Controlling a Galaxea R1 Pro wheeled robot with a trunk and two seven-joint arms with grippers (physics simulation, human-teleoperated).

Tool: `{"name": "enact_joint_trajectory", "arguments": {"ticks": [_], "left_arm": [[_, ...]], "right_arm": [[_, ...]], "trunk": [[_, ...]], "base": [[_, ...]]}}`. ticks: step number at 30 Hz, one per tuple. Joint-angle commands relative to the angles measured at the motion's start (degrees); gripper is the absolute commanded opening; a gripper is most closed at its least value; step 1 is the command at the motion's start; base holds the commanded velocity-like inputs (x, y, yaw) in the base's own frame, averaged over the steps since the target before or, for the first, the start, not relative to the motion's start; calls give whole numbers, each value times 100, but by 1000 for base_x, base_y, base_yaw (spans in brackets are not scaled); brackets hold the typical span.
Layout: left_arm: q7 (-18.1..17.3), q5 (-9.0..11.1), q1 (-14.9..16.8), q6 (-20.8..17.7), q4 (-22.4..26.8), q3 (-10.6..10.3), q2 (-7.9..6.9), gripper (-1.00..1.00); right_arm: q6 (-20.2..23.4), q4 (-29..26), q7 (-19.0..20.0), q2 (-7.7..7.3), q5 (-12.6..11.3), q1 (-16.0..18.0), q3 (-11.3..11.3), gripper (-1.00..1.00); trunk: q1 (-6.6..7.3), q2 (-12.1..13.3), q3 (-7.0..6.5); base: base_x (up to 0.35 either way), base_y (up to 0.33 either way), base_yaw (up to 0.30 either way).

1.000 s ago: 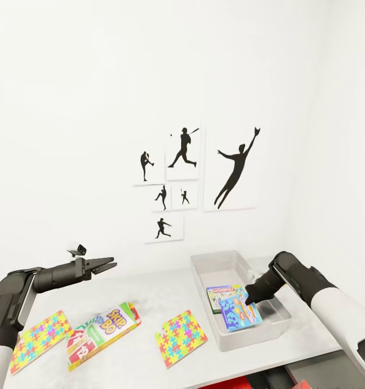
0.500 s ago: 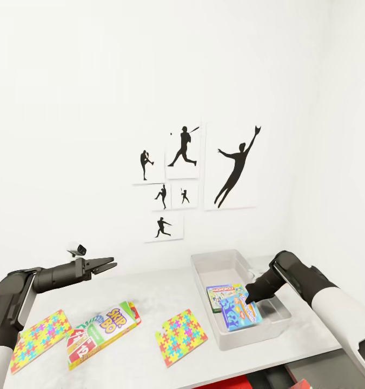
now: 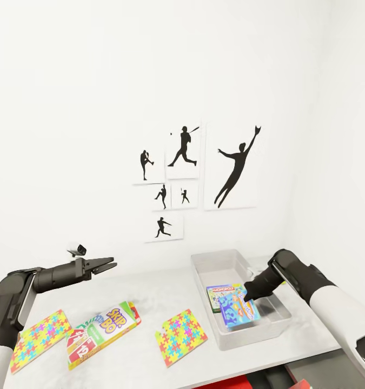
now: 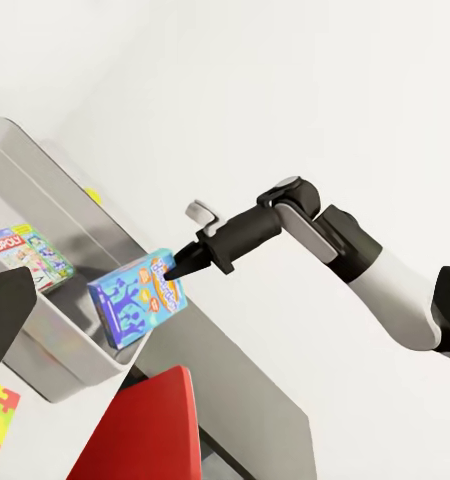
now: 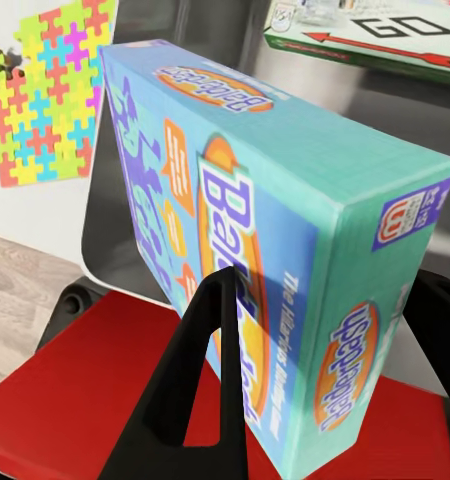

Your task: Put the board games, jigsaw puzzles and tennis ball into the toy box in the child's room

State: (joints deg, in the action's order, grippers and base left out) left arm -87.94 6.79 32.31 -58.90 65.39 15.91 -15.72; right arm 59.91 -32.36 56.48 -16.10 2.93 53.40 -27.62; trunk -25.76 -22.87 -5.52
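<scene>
a: what's changed with the blue board game (image 3: pixel 236 310)?
b: it's drawn further into the toy box (image 3: pixel 217 265), tilted, still pinched in the right gripper (image 3: pixel 247 296), at 5 o'clock from the green-edged game (image 3: pixel 223 294).
a: so, nearly a release?
b: likely. the left gripper (image 3: pixel 107 265) hangs wide open at 12 o'clock of the skip-bo box (image 3: pixel 104 327), which waits on the table (image 3: pixel 150 286) between two jigsaw puzzles (image 3: pixel 181 337).

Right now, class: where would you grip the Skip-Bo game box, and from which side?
Probably across its short width, the left tool coming down from above. The Skip-Bo box lies flat on the table, apart from both jigsaw puzzles, its long edges exposed.
</scene>
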Motion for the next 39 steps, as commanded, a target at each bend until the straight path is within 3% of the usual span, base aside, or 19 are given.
{"name": "enact_joint_trajectory", "arguments": {"ticks": [1,18,19,39], "left_arm": [[-22,-2,-1,-61,0,0,-1,100],[-22,-2,-1,-61,0,0,-1,100],[-22,-2,-2,-61,0,0,-1,100],[-22,-2,1,-61,0,0,-1,100]], "right_arm": [[9,-7,32,0,31,4,-20,-100],[9,27,4,26,41,38,-22,-100],[9,29,4,27,41,38,-22,100],[9,37,-1,24,47,38,-24,100]], "trunk": [[-2,-5,3],[-2,-5,3],[-2,-5,3],[-2,-5,3]], "base": [[0,0,0],[0,0,0],[0,0,0],[0,0,0]]}}
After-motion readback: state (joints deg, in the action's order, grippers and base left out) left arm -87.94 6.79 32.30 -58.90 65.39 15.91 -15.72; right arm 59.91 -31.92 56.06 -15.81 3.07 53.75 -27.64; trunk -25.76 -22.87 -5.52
